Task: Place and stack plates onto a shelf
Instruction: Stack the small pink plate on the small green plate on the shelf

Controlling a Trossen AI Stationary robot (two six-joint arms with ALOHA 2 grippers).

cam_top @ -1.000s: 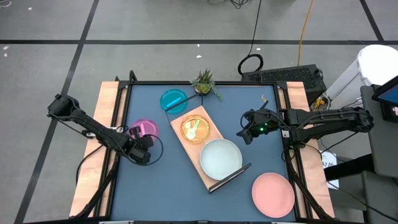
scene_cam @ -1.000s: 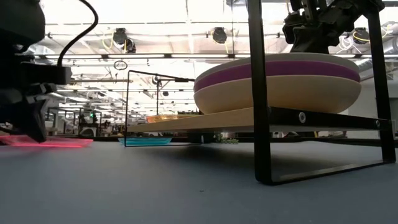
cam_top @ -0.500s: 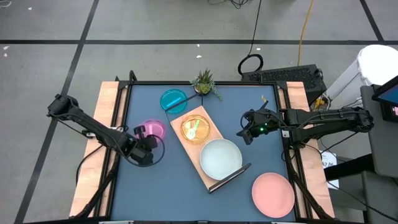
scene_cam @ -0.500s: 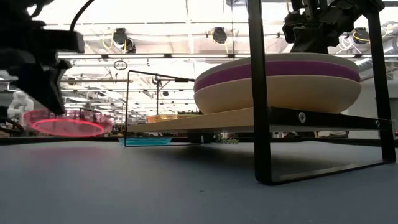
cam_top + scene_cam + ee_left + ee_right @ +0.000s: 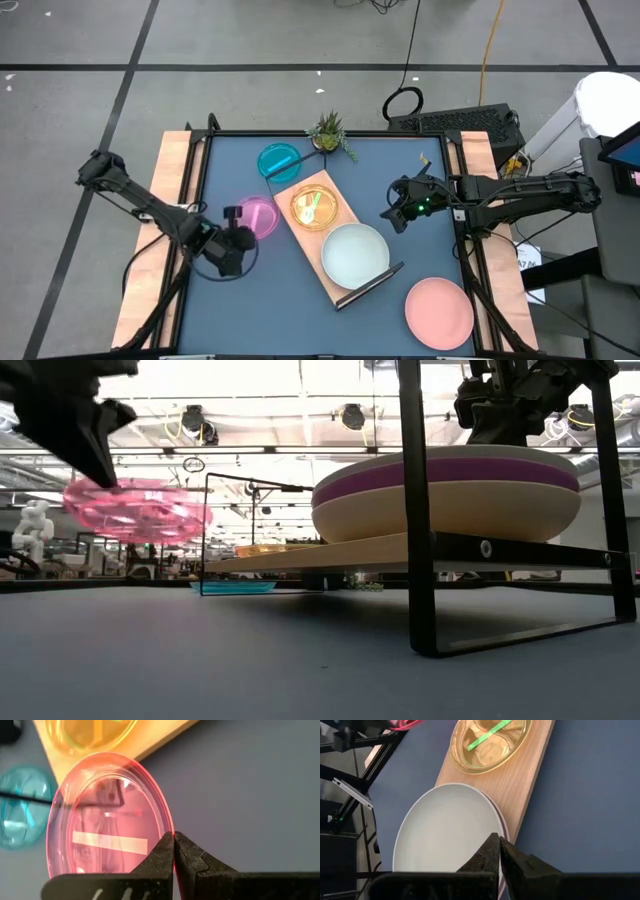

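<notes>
High view: the left gripper [image 5: 238, 226], left of centre, pinches the rim of the magenta plate [image 5: 258, 215], which sits just left of the shelf [image 5: 345, 282]. The shelf runs diagonally through the centre, bearing the orange plate [image 5: 315, 206] with a thin green strip inside it and a stack topped by the pale blue-white plate [image 5: 354, 254]. The cyan plate [image 5: 278, 161] lies at upper centre on the blue tabletop [image 5: 420, 260], the salmon pink plate [image 5: 439, 311] at lower right. The right gripper [image 5: 398, 212] waits right of centre, fingers pressed together on nothing. Low view: the magenta plate [image 5: 136, 510] hangs tilted at upper left, clear of the tabletop; purple and cream plates show in the stack at right. Left wrist view: the fingertips [image 5: 167, 851] clamp only the plate's edge. Right wrist view: closed fingers sit over the stack. Risk: the thin edge grip may let the tilted plate slip or rotate, or it may strike the wire frame. No legible writing is visible.
</notes>
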